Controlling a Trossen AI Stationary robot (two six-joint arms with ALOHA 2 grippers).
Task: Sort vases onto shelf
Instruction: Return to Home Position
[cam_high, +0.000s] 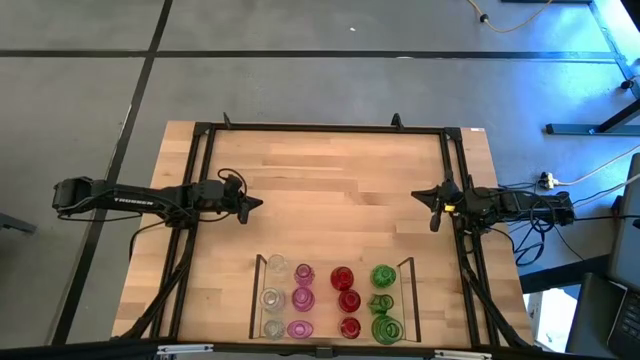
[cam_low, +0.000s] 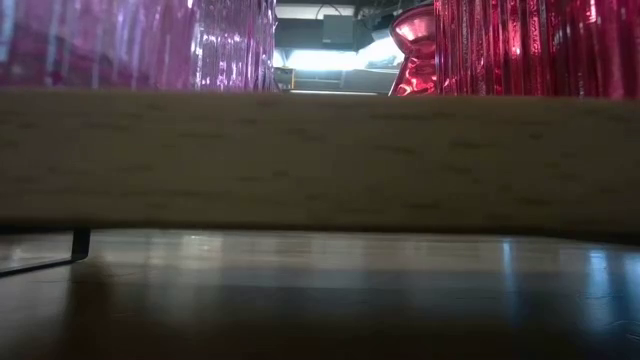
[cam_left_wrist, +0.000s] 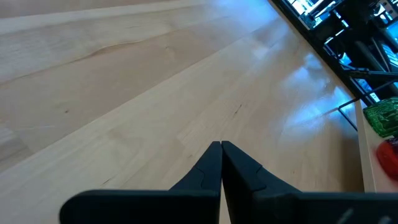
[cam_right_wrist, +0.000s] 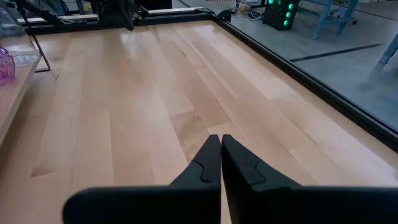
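The shelf (cam_high: 256, 300), a low frame with thin dark edges, stands at the table's near edge. Several vases stand in it in four columns: clear (cam_high: 272, 298), pink (cam_high: 303, 297), red (cam_high: 346, 300) and green (cam_high: 383, 302). In the low view, pink (cam_low: 130, 45) and red (cam_low: 540, 45) vases rise above the shelf's wooden floor (cam_low: 320, 160). My left gripper (cam_high: 257, 204) is shut above the table's left part, holding nothing. My right gripper (cam_high: 434, 222) is shut at the right edge, holding nothing. Both are far from the vases.
A larger black frame (cam_high: 320, 129) runs around the tabletop. Bare wood lies between the two grippers and beyond the shelf toward the far edge (cam_high: 330, 170). Cables (cam_high: 590, 175) lie on the floor to the right of the table.
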